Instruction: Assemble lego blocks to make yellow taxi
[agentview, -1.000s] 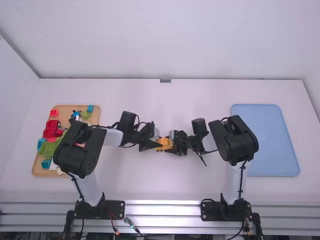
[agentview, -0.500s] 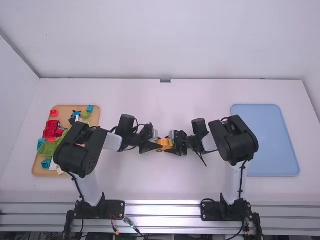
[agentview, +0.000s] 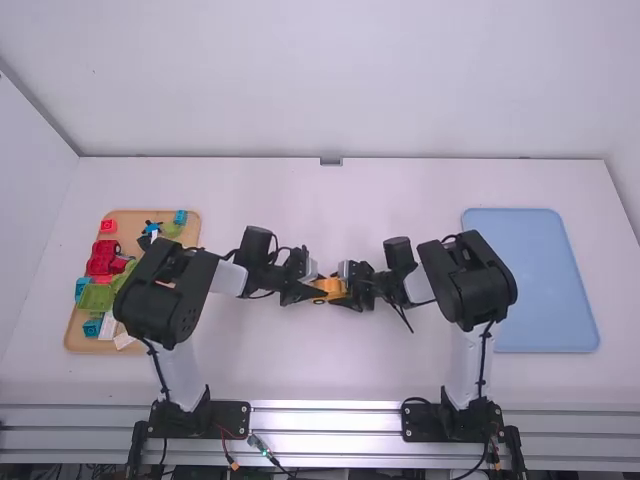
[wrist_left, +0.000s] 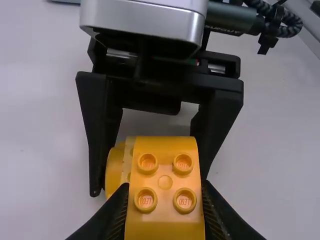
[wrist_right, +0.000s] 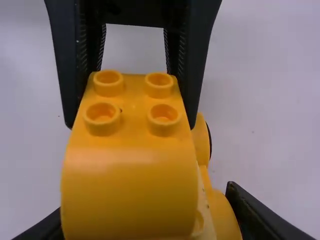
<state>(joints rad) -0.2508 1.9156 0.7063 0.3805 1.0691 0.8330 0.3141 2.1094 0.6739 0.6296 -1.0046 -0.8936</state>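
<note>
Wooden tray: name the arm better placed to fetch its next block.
Left, probably: the left arm stands nearer the wooden tray, while the right arm, beside the blue tray, could hold the yellow build.

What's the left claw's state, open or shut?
Left claw shut on the studded yellow block: its fingers sit against opposite sides of it in the left wrist view.

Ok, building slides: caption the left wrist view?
Against a white tabletop, both robot arms' black jaws grip yellow studded plastic blocks.
</note>
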